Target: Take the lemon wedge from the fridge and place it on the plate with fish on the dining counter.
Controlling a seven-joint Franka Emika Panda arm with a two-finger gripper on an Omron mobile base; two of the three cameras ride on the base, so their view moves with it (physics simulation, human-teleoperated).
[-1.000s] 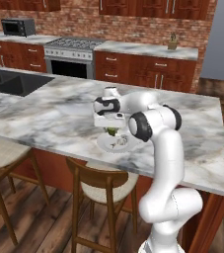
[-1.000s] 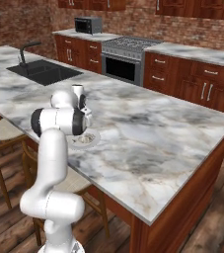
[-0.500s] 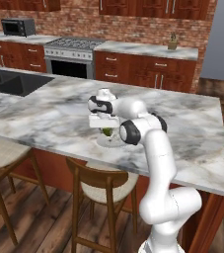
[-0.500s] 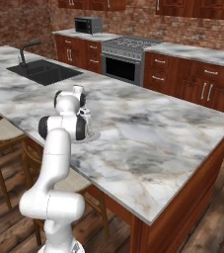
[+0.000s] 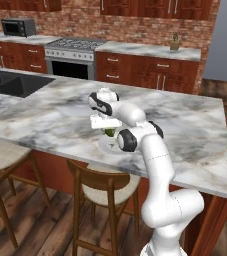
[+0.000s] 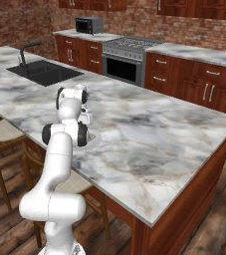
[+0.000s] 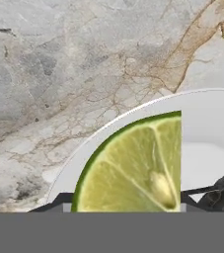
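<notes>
We see the claw [image 5: 108, 131] pointing down near the middle of the left base view, closed on the lemon wedge [image 5: 109, 132], a small green-yellow bit just under the white hand. In the hand view the lemon wedge [image 7: 137, 165] sits low in the middle, big and close, with its cut side facing us, and a dark fingertip [image 7: 223, 192] shows at the lower right.

The biggest thing is the dining counter [image 5: 45, 112], a wide marbled slab that runs across the middle of both base views. In the right base view the dining counter [image 6: 149, 134] reaches from the left edge to the lower right.

Two wooden stools [image 5: 102, 187] stand at its near side, in the lower left of the left base view.

The plate [image 5: 106, 145] lies on the counter right under the claw. In the hand view the plate [image 7: 202, 121] fills the lower right, pale and round, with the wedge in front of it. We cannot tell if the wedge touches the plate.
</notes>
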